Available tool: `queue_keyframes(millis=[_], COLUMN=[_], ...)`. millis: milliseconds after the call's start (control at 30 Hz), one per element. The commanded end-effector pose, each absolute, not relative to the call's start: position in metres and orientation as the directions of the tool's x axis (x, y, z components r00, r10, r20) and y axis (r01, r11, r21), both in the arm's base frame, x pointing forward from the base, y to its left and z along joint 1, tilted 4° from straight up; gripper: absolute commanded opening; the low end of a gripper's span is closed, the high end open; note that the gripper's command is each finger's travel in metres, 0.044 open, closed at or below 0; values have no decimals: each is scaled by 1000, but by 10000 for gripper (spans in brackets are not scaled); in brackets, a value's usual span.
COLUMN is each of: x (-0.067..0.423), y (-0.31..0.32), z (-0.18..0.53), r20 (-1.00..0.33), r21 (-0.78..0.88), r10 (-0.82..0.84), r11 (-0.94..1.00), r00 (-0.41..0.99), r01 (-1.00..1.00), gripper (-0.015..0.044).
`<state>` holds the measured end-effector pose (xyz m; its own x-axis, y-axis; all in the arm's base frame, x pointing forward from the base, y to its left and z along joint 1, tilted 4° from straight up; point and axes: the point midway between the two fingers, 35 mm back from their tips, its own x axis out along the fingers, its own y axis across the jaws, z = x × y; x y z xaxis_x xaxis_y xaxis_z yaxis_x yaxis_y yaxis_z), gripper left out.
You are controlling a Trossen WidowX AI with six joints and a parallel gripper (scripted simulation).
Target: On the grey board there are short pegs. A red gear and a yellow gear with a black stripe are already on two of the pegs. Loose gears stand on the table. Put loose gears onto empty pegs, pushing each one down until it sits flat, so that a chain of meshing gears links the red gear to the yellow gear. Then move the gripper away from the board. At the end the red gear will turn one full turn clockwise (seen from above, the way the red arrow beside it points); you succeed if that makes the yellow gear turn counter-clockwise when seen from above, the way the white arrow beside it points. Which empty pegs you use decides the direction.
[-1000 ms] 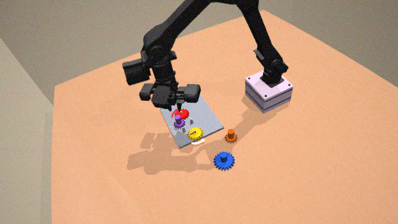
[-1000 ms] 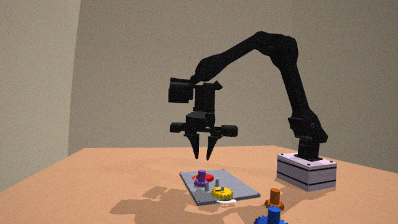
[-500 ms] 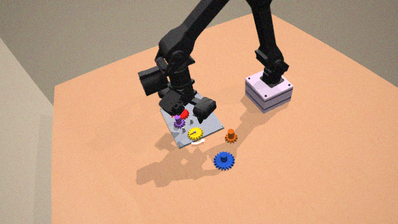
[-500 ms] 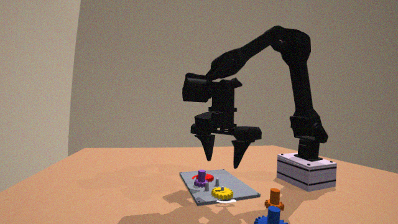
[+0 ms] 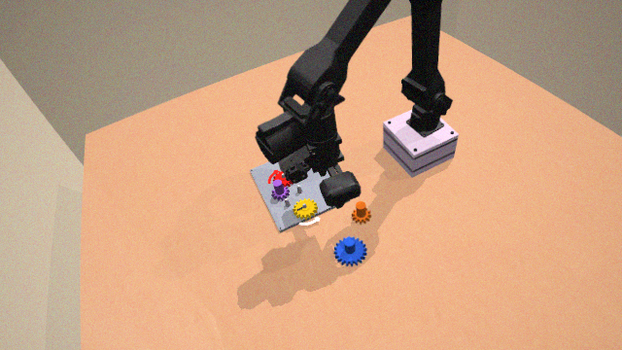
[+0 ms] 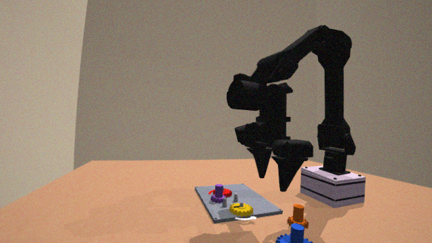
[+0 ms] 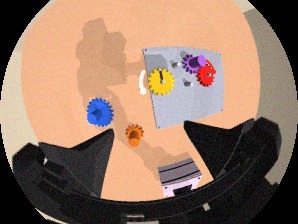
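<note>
The purple gear (image 5: 280, 194) (image 6: 219, 190) (image 7: 200, 61) is on a peg of the grey board (image 5: 259, 175) (image 6: 260, 202) (image 7: 172, 112), upright and beside the red gear (image 6: 227, 193) (image 7: 205, 78); their teeth appear to meet. The yellow gear (image 5: 311, 211) (image 6: 241, 211) (image 7: 161, 89) is at the board's edge. Two empty pegs show, one peg (image 5: 299, 190) (image 6: 235, 198) (image 7: 187, 83) and another peg (image 5: 287, 203) (image 6: 224, 202) (image 7: 175, 64). The orange gear (image 5: 361, 214) (image 6: 298, 213) (image 7: 133, 134) and the blue gear (image 5: 350, 254) (image 6: 297, 233) (image 7: 102, 113) stand on the table. My gripper (image 6: 272, 183) (image 7: 149, 128) is wide open and empty, above the board's arm-base side.
The pale arm base (image 5: 420, 141) (image 6: 332, 187) (image 7: 180, 174) stands on the table beyond the board. A white arrow (image 5: 311, 222) (image 6: 246, 219) (image 7: 140, 82) lies beside the yellow gear. In the top view the arm hides part of the board and my fingertips.
</note>
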<state>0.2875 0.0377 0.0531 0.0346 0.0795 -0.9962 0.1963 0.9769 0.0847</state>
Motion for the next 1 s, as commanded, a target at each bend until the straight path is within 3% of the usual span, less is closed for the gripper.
queue_keyframes(millis=[0,967], x=[241,245], y=[75,78], z=[51,24], r20=[-996,-996], r21=[92,92], r10=[81,81], r11=[756,756], r00=[46,46], r01=[648,648], gripper=[440,440])
